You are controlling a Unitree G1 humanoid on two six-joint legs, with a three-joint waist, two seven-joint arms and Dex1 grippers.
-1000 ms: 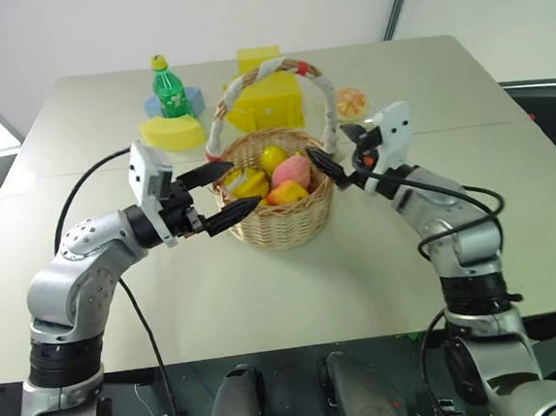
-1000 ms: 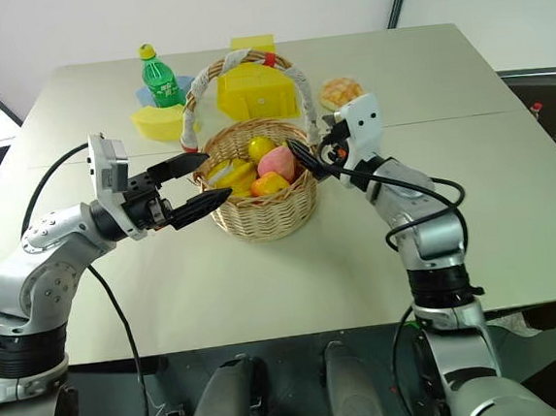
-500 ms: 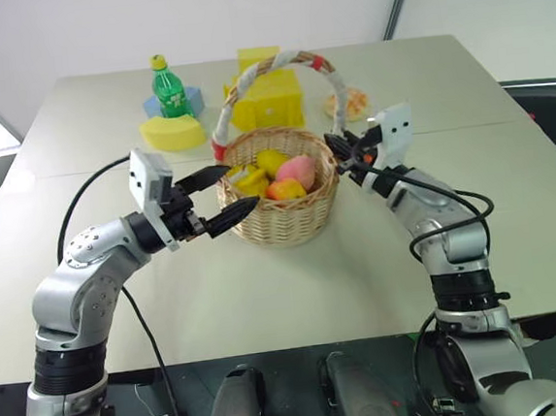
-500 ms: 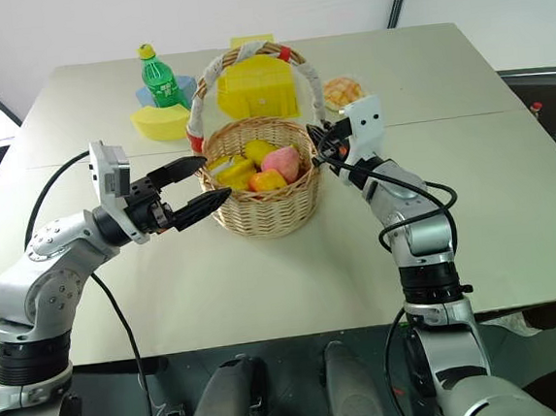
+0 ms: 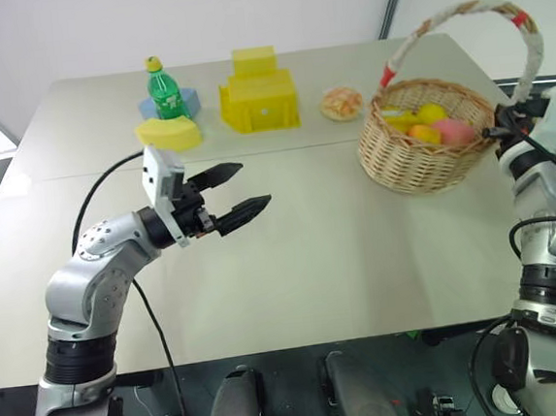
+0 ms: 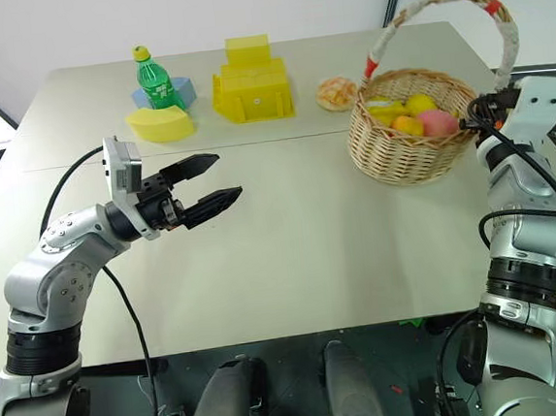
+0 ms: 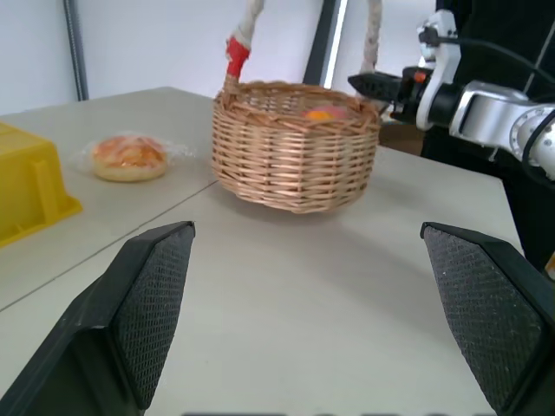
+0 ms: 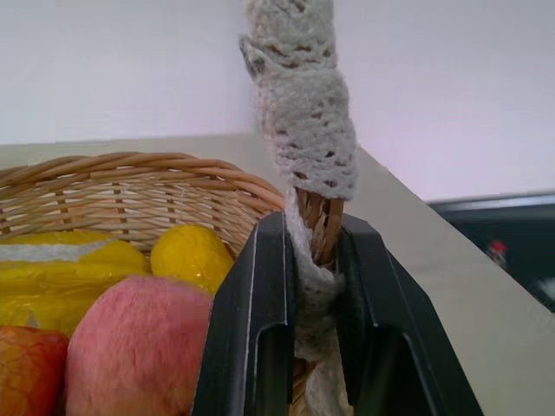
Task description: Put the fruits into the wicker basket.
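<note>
The wicker basket [image 5: 420, 157] sits tilted at the table's right side, its arched handle [image 5: 456, 15] white with red bands. Inside lie the fruits: a pink peach [image 8: 130, 347], a red-and-yellow one [image 8: 26, 373] and a yellow oval one [image 8: 192, 256]. My right gripper [image 8: 303, 260] is shut on the base of the handle [image 8: 299, 130] at the basket's right rim. My left gripper [image 5: 233, 190] hangs open over the middle left of the table, well apart from the basket, with nothing between its fingers [image 7: 152, 303].
At the back of the table stand a yellow box [image 5: 259, 98], a green bottle [image 5: 167, 89] on a blue piece, a yellow half-round wedge [image 5: 169, 133] and a pale orange bun [image 5: 343, 102]. The right table edge lies close behind the basket.
My right gripper shut on the basket's handle and dragged the basket from the table's middle far to the right. The left arm has kept still.
</note>
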